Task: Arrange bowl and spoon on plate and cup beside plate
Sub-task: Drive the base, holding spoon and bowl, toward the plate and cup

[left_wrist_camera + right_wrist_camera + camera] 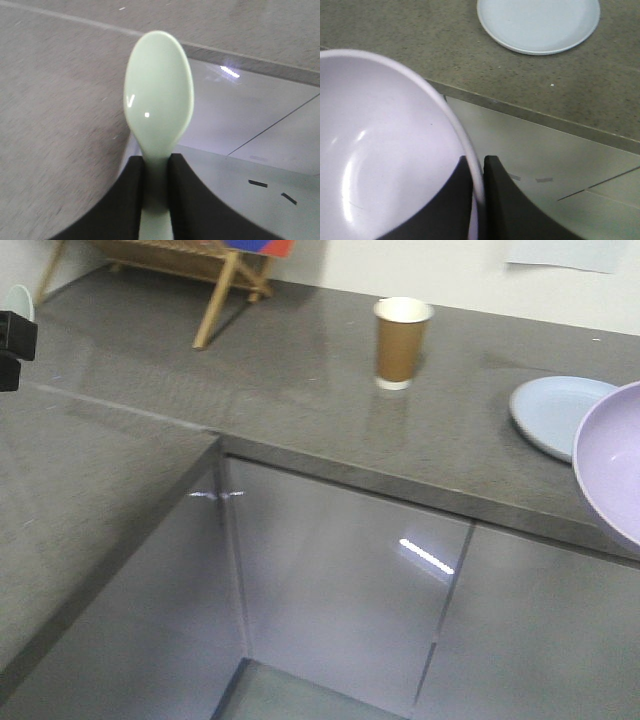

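Note:
The mint-green spoon (pixel 159 100) is held by its handle in my left gripper (pixel 157 162), shut on it, above the edge of the left counter. At the far left of the front view a black part of the left arm (pixel 12 345) shows, with a sliver of the spoon (pixel 22 302) above it. My right gripper (pixel 477 164) is shut on the rim of the lavender bowl (pixel 385 150), one finger inside and one outside; the bowl (pixel 612 462) hangs off the counter's front edge. The pale blue plate (pixel 560 412) lies on the counter at the right. The brown paper cup (pixel 400 340) stands upright mid-counter.
The grey counter (pixel 250 380) forms an L, with glossy cabinet doors (pixel 340 580) below its front edge. A wooden rack (pixel 215 270) stands at the back left against the wall. The plate (pixel 539 22) lies beyond the bowl in the right wrist view.

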You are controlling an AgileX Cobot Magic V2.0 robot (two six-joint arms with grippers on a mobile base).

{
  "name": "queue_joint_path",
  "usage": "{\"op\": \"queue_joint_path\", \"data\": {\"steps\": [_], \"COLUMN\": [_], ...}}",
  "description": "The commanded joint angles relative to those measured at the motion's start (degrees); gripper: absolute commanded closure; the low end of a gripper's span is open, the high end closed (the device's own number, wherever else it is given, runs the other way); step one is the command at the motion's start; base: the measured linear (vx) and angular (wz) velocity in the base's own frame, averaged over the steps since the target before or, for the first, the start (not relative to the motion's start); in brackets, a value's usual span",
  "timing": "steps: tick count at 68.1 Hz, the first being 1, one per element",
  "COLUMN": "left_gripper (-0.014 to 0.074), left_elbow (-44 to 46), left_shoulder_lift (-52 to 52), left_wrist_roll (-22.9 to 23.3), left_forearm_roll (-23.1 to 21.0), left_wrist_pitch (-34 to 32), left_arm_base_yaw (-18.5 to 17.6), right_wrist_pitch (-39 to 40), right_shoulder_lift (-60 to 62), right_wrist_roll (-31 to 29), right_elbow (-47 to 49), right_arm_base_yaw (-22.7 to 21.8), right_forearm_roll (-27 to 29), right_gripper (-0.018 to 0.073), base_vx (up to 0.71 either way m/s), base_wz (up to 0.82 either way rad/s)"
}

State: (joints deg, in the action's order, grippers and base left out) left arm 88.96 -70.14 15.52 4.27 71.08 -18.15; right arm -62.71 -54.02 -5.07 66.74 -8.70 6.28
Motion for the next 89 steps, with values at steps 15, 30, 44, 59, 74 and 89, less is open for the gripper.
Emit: {"op": "queue_joint_path", "data": {"steps": [15, 30, 44, 59, 74, 89], "left_gripper": [0.0603, 0.0603, 0.0603, 0.0603, 0.0603, 0.0603], "left_elbow": [1.3, 1.3, 1.3, 1.3, 1.3, 1.3], "left_shoulder_lift": [1.2, 1.2, 1.2, 1.2, 1.2, 1.2], "left_wrist_roll": [0.3, 0.3, 0.3, 0.3, 0.3, 0.3], "left_forearm_roll": [-0.2, -0.2, -0.2, -0.2, -0.2, -0.2], "left_wrist_pitch": [-2.9, -2.9, -2.9, -2.9, -2.9, -2.9], "left_arm_base_yaw": [-0.4, -0.4, -0.4, -0.4, -0.4, -0.4], "right_wrist_pitch": [2.9, 2.9, 2.9, 2.9, 2.9, 2.9], "right_shoulder_lift": [0.4, 0.4, 0.4, 0.4, 0.4, 0.4], "right_wrist_roll": [-0.5, -0.5, -0.5, -0.5, -0.5, -0.5], "right_elbow": [1.2, 1.2, 1.2, 1.2, 1.2, 1.2], "right_arm_base_yaw": [-0.1, -0.1, -0.1, -0.1, -0.1, -0.1], "right_forearm_roll": [0.0, 0.0, 0.0, 0.0, 0.0, 0.0], "right_gripper": [0.0570, 0.0570, 0.0570, 0.0570, 0.0570, 0.0570], "base_vx": [0.15, 0.15, 0.15, 0.14, 0.14, 0.17], "base_wz": [-0.59, -0.58, -0.49, -0.32, -0.18, -0.07]}}
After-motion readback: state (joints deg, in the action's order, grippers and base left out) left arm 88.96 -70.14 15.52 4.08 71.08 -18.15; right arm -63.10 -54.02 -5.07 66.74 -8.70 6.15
